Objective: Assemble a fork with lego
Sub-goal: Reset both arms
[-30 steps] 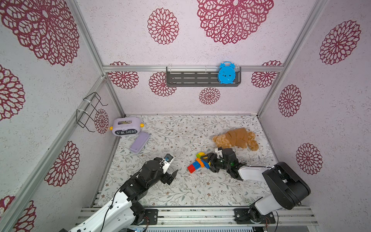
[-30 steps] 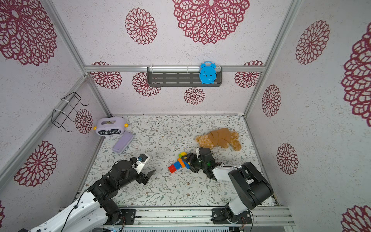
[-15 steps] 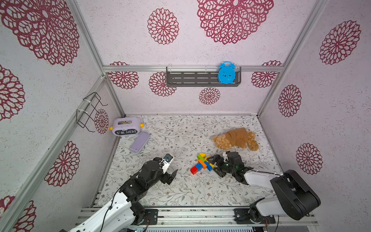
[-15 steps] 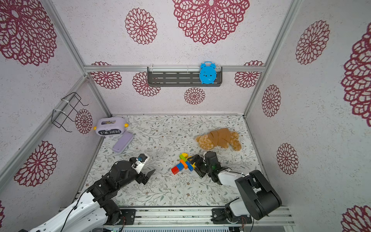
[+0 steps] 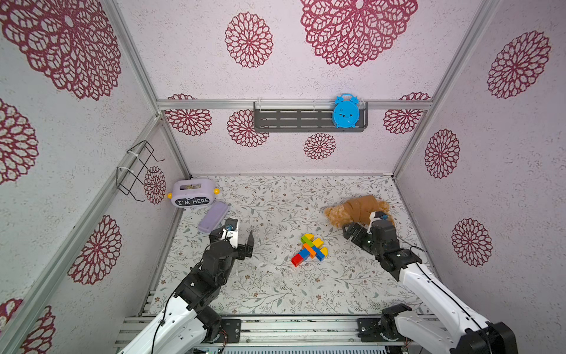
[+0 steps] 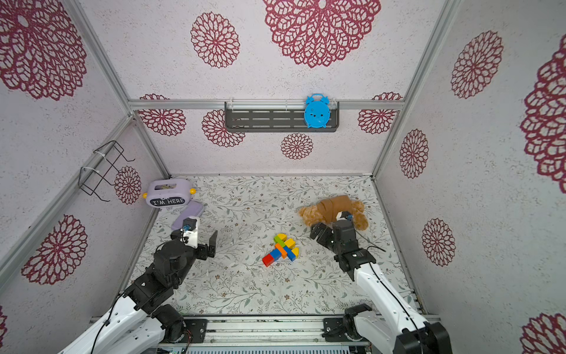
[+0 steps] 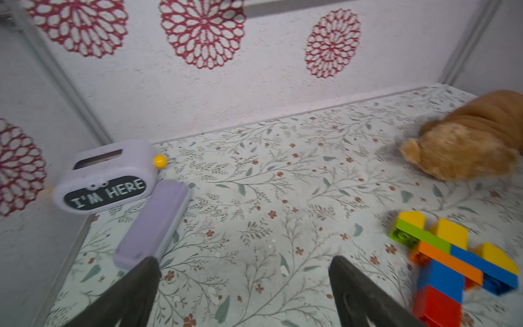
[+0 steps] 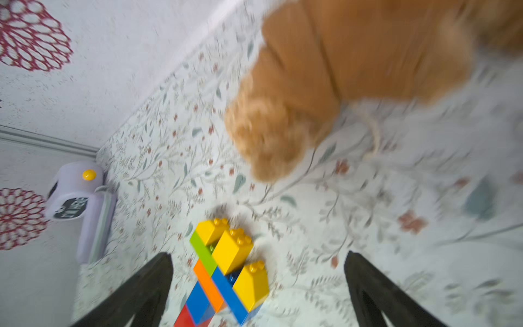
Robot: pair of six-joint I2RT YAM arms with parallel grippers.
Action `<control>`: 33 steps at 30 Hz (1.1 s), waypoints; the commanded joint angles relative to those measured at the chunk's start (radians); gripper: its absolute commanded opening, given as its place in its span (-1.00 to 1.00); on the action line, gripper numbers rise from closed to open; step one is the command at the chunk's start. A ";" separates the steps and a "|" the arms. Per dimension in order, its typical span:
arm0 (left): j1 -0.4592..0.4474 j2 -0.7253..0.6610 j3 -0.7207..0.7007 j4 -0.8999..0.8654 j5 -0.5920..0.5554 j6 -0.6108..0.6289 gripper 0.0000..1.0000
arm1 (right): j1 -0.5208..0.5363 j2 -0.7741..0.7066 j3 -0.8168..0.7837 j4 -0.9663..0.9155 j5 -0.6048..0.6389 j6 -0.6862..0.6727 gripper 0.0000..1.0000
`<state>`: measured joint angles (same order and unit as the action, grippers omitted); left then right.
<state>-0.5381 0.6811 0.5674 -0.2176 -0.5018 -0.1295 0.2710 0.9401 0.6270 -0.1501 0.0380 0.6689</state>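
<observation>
Right gripper (image 5: 360, 227) withdrawn from fork (image 5: 310, 249), jaws wide; left gripper (image 7: 244, 259) hovers, spread.

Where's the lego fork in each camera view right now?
Top view: fork at the centre of the mat.
Top view: fork, same spot.
Left wrist: fork just outside the open left gripper.
Right wrist: fork ahead of the open right gripper.
Shared landmark: purple I'M HERE box.

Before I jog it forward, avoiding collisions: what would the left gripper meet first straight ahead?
Likely just bare mat, depth unclear; the left gripper points between the purple case and the fork.
</observation>
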 commanded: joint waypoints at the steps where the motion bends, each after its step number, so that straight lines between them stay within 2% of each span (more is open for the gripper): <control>1: 0.140 0.059 0.058 0.023 -0.057 -0.053 0.95 | -0.075 -0.067 0.001 -0.013 0.222 -0.342 0.97; 4: 0.269 0.123 0.070 0.019 -0.043 -0.071 0.94 | -0.169 -0.076 -0.088 0.150 0.249 -0.421 0.97; 8: 0.385 0.191 0.018 0.091 -0.025 -0.065 0.94 | -0.271 0.012 -0.232 0.418 0.200 -0.449 0.97; 15: 0.459 0.282 -0.098 0.274 0.024 -0.016 0.94 | -0.290 0.248 -0.385 0.908 0.164 -0.533 0.97; 19: 0.489 0.340 -0.143 0.417 0.078 -0.007 0.94 | -0.291 0.377 -0.373 1.104 0.115 -0.607 0.97; 25: 0.523 0.466 -0.202 0.678 0.196 0.016 0.94 | -0.298 0.588 -0.374 1.345 0.064 -0.620 0.97; 33: 0.575 0.593 -0.236 0.938 0.316 0.043 0.94 | -0.293 0.594 -0.374 1.347 0.056 -0.629 0.97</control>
<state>0.0143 1.2484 0.3393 0.5426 -0.2584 -0.1074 -0.0200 1.5410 0.2459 1.1213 0.1024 0.0616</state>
